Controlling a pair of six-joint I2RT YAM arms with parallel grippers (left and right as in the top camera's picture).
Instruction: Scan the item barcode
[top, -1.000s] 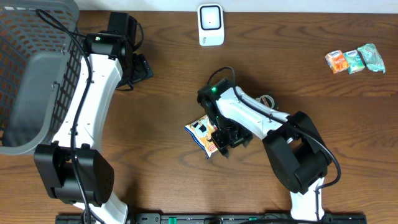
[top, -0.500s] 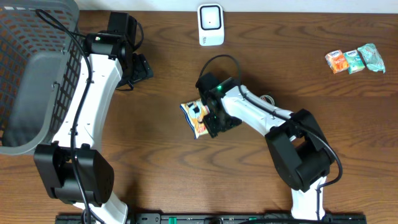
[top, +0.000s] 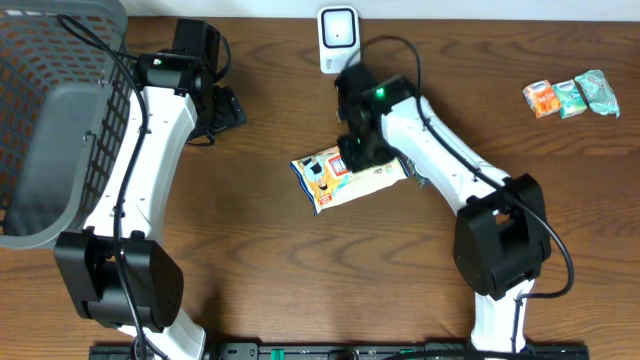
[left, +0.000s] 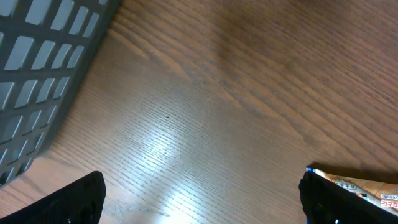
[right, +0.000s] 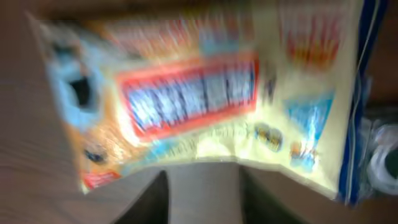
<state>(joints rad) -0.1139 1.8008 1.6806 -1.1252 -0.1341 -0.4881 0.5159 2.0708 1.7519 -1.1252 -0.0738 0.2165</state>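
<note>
You have a grey mesh basket (top: 30, 60) at nine to ten o'clock on the dark wooden desk (top: 250, 290). Out at two o'clock, three small packets lie in a close row: an orange packet (top: 540, 99), a pale green packet (top: 569, 97), then a teal packet (top: 599, 92) furthest right. In the left wrist view, the basket's slotted wall fills the upper left corner.

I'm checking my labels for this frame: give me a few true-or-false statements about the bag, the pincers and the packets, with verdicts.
1. The right pincer grips the snack bag. True.
2. The snack bag lies in the basket. False: it is near the middle of the table, well clear of the basket.
3. The left pincer is open and empty. True.
4. The small packets sit next to the basket. False: they lie at the table's opposite, right end.
</note>
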